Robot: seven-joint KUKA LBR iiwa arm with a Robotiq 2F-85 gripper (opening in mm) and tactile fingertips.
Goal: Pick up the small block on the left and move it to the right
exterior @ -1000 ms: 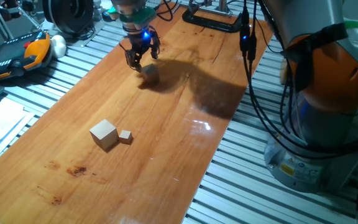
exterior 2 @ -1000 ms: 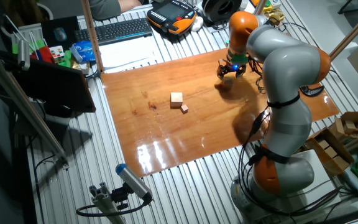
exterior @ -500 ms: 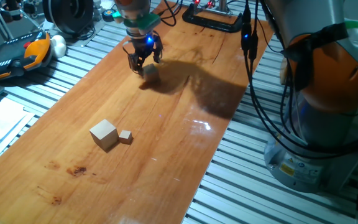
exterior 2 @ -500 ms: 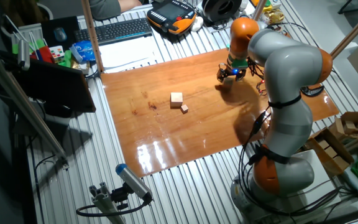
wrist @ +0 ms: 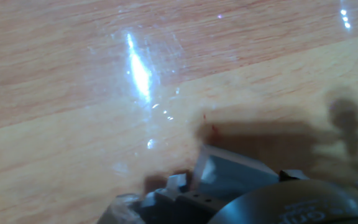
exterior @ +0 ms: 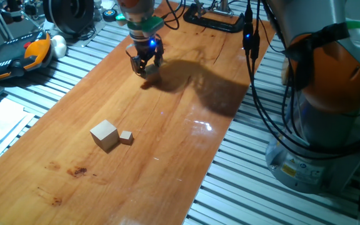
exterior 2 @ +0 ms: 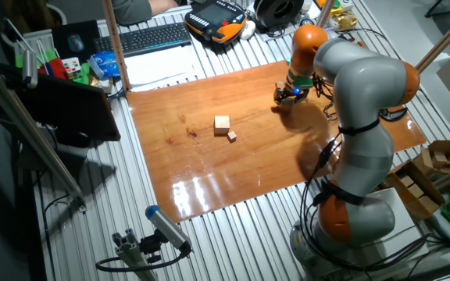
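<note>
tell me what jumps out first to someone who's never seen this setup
The big grey and orange arm dominates, bent over the far end of the reddish wooden table with its gripper low over the wood, a blue light glowing just above it. Next come two pale wooden cubes near the table's middle: a bigger cube with a tiny cube close beside it. Whether the gripper holds anything cannot be told.
</note>
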